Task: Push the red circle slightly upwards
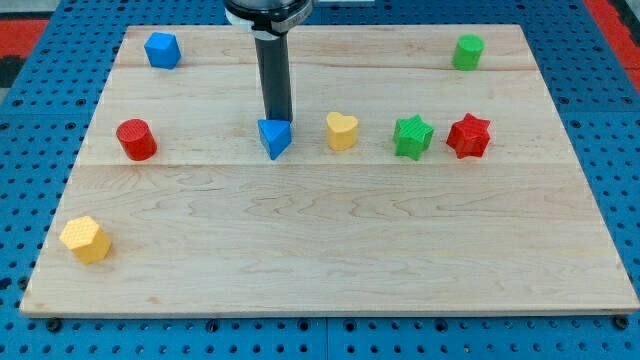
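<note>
Camera view: the red circle (136, 139) is a stubby, ribbed red cylinder standing upright at the view's left, mid-height on the wooden board (330, 260). No writing or labels readable anywhere. The rod comes down from the view's top, and its tip (277, 119) sits right at the top edge of the blue triangle (274, 138), well apart from the red circle. There's no gripper here, just 1 plain rod, holding nothing.
</note>
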Controlling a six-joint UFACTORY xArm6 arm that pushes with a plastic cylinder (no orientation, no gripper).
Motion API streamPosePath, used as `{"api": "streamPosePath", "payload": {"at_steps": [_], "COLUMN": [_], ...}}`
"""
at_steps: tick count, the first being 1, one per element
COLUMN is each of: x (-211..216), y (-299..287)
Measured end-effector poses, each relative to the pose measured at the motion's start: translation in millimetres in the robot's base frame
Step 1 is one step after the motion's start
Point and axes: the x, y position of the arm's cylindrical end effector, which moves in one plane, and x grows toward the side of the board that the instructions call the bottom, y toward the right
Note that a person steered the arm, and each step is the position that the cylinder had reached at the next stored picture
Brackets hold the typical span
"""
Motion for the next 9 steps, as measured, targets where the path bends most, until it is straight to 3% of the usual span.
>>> {"api": "streamPosePath", "payload": {"at_steps": [1,2,3,4,6,7,9], "x": [-7.4,16.9,96.5,139.0,64.9,33.7,15.2], "y": [-39.5,-97.3,-63.9,-74.2,-166.2,-147.6,-92.0]}}
